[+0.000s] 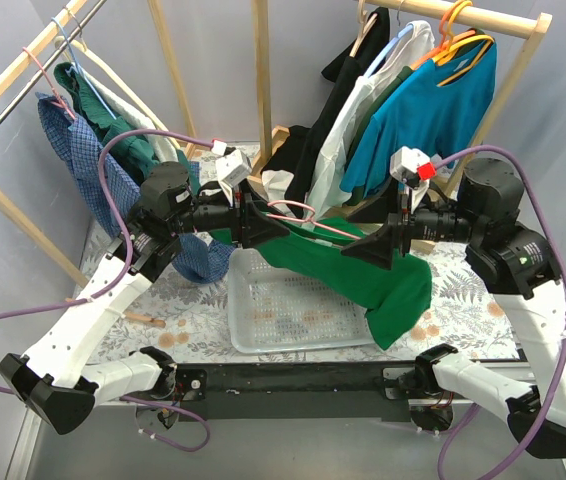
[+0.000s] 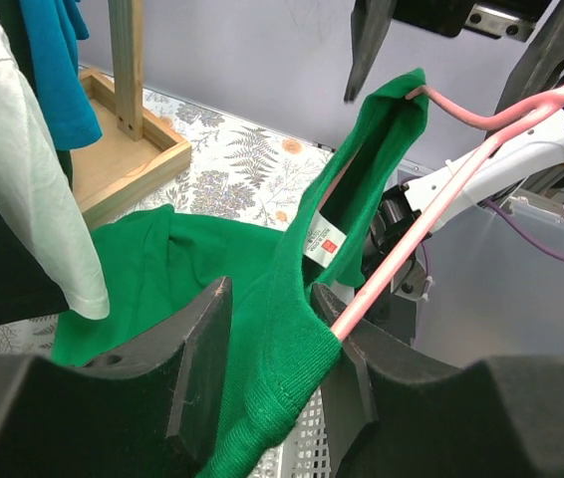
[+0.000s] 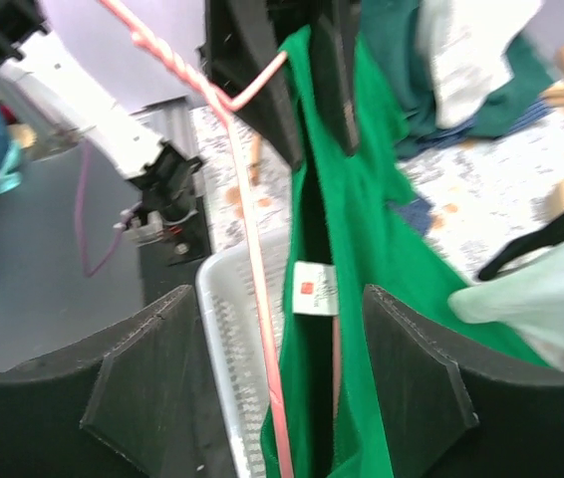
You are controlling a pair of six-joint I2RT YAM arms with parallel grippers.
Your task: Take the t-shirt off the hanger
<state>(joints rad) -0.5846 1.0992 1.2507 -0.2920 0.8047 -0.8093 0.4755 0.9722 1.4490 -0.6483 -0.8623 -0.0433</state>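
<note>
A green t-shirt (image 1: 383, 285) on a pink hanger (image 1: 308, 222) hangs in the air between my two grippers, above a white basket (image 1: 253, 335). My left gripper (image 1: 261, 228) is closed on one shoulder of the t-shirt (image 2: 232, 269) with the hanger's arm (image 2: 412, 234) against its right finger. My right gripper (image 1: 368, 248) is wide open. The hanger (image 3: 252, 219) and the collar with its white label (image 3: 314, 289) pass between its fingers without being pinched. The t-shirt's body (image 3: 362, 229) droops over the basket's right edge.
A wooden rack on the right holds a teal shirt (image 1: 433, 110) and black and white garments. A rack on the left holds a blue checked shirt (image 1: 78, 150). A wooden post (image 1: 261, 60) stands behind. The left rack's foot lies left of the basket.
</note>
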